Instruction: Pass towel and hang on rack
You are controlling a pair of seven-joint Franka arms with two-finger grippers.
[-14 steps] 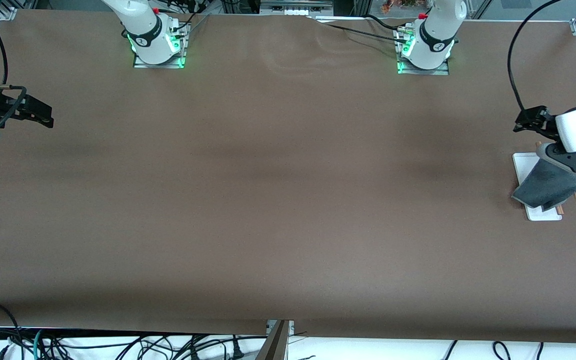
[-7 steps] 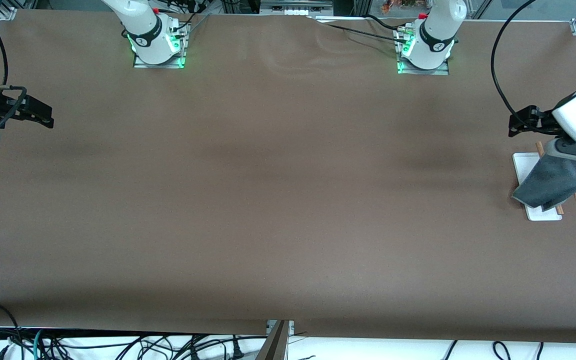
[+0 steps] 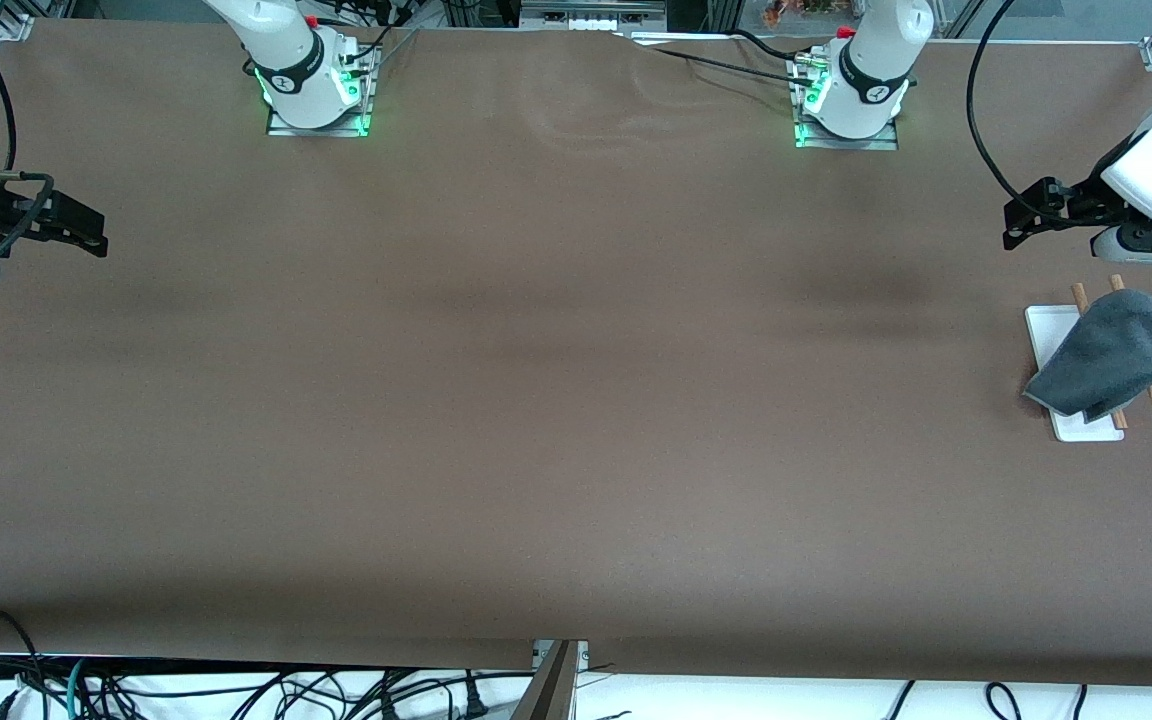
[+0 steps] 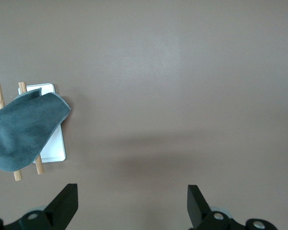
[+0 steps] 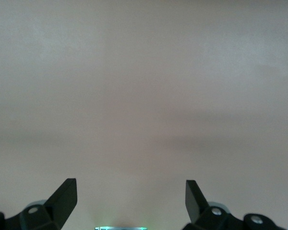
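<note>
Both jaws spread wide, empty — left gripper [image 4: 129, 208] over bare table [image 3: 576, 400] beside the rack [image 3: 1051, 330], right gripper [image 5: 129, 206] waiting at its end. Towel [image 3: 1108, 352] draped across both rods; hanging appears done — only retreat remains

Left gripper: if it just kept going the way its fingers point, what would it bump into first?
Probably only the bare table. The left gripper is open, and in its wrist view nothing lies ahead of it; the towel on the rack sits off to one side.
</note>
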